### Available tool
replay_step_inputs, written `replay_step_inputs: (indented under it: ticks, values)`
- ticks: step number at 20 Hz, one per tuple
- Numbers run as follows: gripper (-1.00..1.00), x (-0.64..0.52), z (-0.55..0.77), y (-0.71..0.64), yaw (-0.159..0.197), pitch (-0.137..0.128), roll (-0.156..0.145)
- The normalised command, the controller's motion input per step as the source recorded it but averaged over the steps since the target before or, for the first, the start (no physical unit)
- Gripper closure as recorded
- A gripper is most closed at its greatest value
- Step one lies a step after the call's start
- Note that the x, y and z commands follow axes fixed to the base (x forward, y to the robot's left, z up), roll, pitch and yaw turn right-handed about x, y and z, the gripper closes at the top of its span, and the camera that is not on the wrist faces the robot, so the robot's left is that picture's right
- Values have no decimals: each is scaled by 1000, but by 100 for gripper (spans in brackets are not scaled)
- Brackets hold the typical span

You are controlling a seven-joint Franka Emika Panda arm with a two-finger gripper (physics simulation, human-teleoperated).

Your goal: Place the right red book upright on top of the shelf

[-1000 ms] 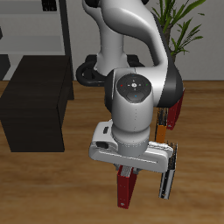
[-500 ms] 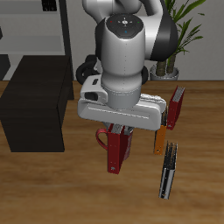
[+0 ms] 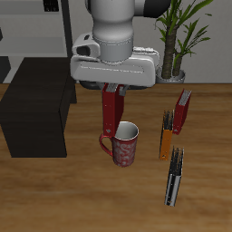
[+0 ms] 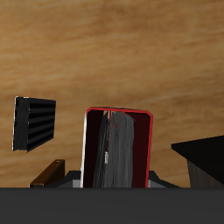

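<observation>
My gripper (image 3: 114, 89) is shut on the top end of the right red book (image 3: 111, 116), a thin dark-red hardcover. The book hangs upright in the air, just above and behind the mug (image 3: 124, 144). In the wrist view the book (image 4: 118, 147) shows its red cover edges and grey page edges. The shelf (image 3: 36, 109), a low matte-black unit with a flat top, stands on the table beside the held book; its top is bare. A corner of the shelf (image 4: 206, 161) shows in the wrist view.
A second red book (image 3: 183, 111) leans beside an orange book (image 3: 167, 134). A black ribbed object (image 3: 173, 178) lies nearer the table's front edge and shows in the wrist view (image 4: 35, 123). A potted plant (image 3: 178, 36) and a grey frame rack (image 3: 41, 27) stand at the back.
The gripper has risen and moved back toward the shelf side with the red book in it. The book has come up off the table, and the mug is uncovered.
</observation>
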Motion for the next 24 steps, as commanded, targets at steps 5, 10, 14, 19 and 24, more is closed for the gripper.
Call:
replay_step_inputs:
  ticks: [5,10,14,19,24]
  values:
    - [100,-481,300,-68,42,-42,18]
    - [100,-768,331,-127,48,-44,44]
    - [100,-525,75,-195,60,17,8]
    - [100,-422,78,-256,42,6,9]
    - [100,-465,71,-324,23,-35,15]
